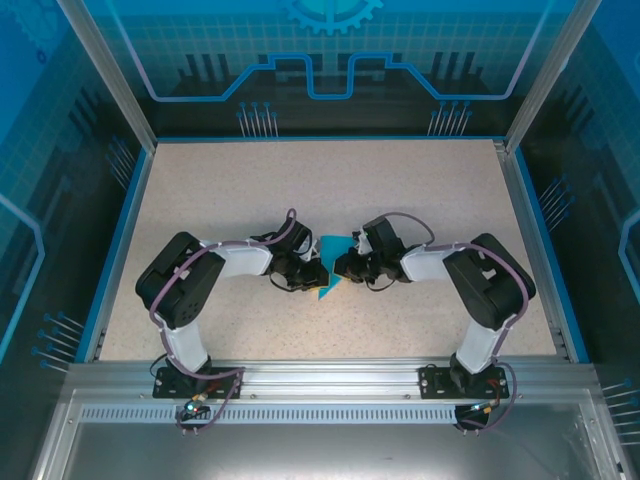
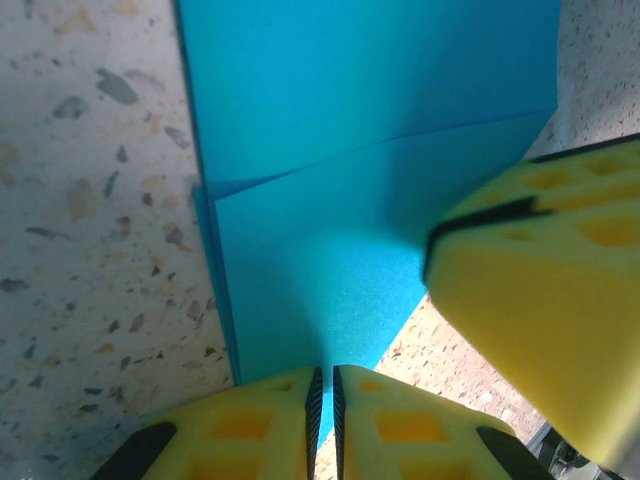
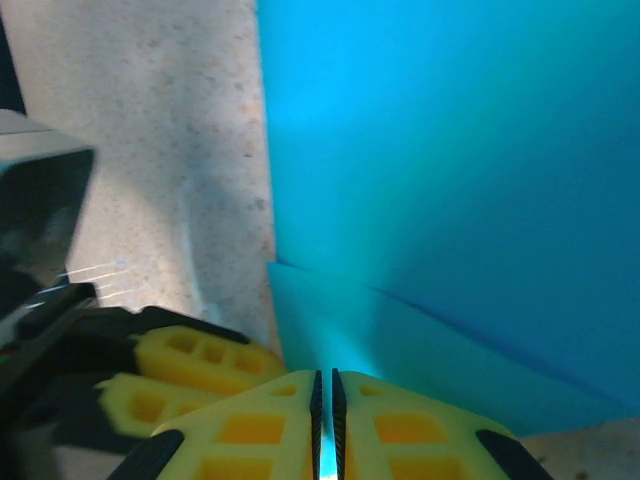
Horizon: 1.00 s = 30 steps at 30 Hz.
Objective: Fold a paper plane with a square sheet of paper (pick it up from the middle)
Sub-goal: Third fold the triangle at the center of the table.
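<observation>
The teal-blue sheet of paper [image 1: 333, 246] is folded into a creased, pointed shape at the middle of the table, between the two grippers. My left gripper [image 1: 312, 272] meets it from the left and my right gripper [image 1: 342, 268] from the right. In the left wrist view the paper [image 2: 330, 200] shows a diagonal fold line, and its narrow tip runs into the thin gap of my left gripper [image 2: 324, 372], which is closing on it. One of the right gripper's yellow fingers [image 2: 540, 300] looms at the right. In the right wrist view my right gripper [image 3: 324, 375] is slightly open at the paper's [image 3: 450, 180] edge.
The speckled beige table [image 1: 300, 180] has a raised blue rim [image 1: 120, 240] on three sides and an aluminium rail [image 1: 320, 380] along the near edge where both arm bases are bolted. The left gripper's yellow fingers [image 3: 190, 365] sit close beside the right jaws.
</observation>
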{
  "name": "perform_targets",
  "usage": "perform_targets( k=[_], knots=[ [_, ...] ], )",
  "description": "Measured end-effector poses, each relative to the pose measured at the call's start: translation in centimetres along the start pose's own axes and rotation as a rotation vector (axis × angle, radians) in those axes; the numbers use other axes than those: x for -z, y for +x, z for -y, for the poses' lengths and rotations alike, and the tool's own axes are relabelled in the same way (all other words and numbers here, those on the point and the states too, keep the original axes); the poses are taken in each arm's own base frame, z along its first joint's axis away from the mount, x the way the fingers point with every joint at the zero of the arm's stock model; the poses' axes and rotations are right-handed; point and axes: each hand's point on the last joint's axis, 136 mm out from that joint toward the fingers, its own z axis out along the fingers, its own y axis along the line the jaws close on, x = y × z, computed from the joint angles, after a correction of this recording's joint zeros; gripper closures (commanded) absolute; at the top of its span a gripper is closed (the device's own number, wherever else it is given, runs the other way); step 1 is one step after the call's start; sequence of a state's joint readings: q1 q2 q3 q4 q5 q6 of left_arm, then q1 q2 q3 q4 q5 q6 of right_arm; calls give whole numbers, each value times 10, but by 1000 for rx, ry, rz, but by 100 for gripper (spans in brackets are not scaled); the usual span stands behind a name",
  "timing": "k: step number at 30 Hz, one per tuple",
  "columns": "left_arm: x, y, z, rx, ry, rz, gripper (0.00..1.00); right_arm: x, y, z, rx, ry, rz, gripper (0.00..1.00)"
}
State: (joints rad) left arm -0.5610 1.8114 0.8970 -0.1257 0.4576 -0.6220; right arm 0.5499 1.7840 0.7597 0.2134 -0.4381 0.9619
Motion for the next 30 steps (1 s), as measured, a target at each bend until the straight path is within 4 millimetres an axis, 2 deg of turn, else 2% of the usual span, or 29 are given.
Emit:
perform_targets(
  k=[12, 19, 30],
  knots=[
    [-1, 0, -2, -20, -6, 0, 88, 5, -10, 13, -47, -19, 30, 85],
    [-1, 0, -2, -24, -7, 0, 89, 15, -28, 24, -77, -15, 73, 84],
    [-1, 0, -2, -27, -6, 0, 88, 26, -43, 33, -76, -2, 113, 83]
  ],
)
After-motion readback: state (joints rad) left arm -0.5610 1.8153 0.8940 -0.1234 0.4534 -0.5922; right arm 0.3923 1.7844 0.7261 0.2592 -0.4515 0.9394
